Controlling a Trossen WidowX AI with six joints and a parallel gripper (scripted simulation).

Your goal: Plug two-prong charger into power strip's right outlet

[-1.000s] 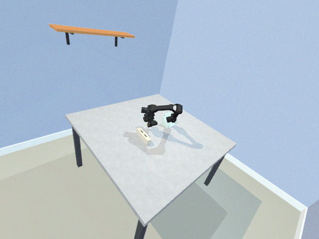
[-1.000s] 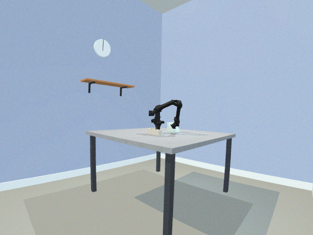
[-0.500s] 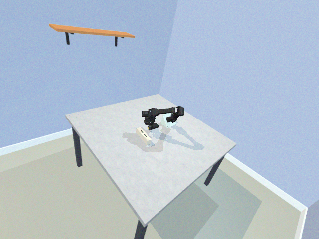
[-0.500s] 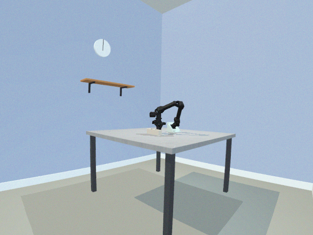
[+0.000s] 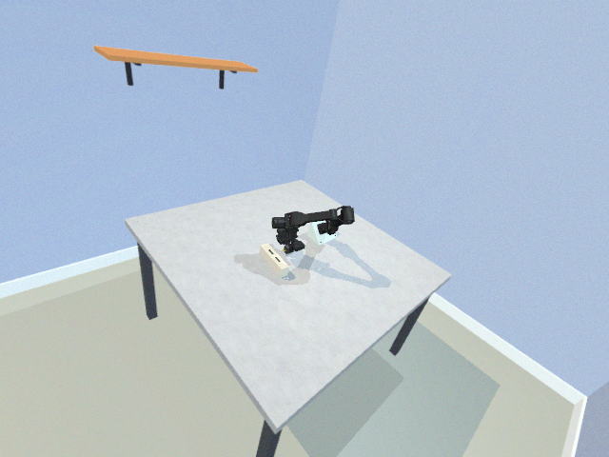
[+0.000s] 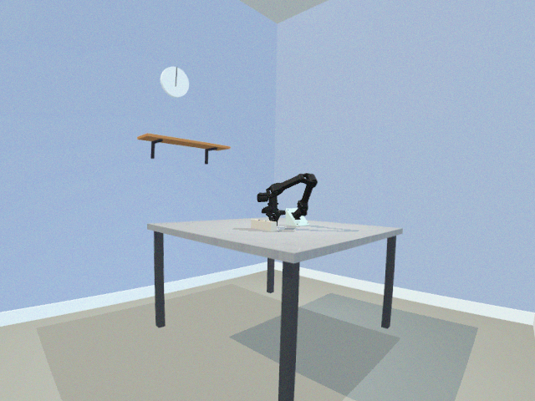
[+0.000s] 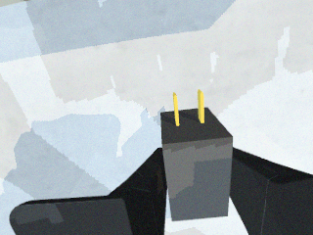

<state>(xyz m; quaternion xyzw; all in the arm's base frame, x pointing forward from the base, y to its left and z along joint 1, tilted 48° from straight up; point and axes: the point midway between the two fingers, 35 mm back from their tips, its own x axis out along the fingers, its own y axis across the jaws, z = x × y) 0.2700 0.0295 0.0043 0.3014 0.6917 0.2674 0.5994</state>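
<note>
The dark charger (image 7: 198,176) is a block with two yellow prongs, which point up and away in the wrist view. My gripper (image 7: 188,151) (image 5: 287,249) is shut on the charger, a finger on each side. The cream power strip (image 5: 273,260) (image 6: 263,225) lies on the table, with two dark outlets in its top face. In the top view the gripper is low and just right of the strip, beside it and not over the outlets. The strip does not show in the wrist view. In the exterior view the gripper is behind the strip, and the charger is too small to make out.
A pale, slanted block (image 5: 321,237) (image 6: 295,219) stands by the arm's base, right of the gripper. The grey table (image 5: 314,325) (image 6: 293,246) carries everything. An orange shelf (image 5: 177,60) (image 6: 183,141) is on the wall, far from the arm.
</note>
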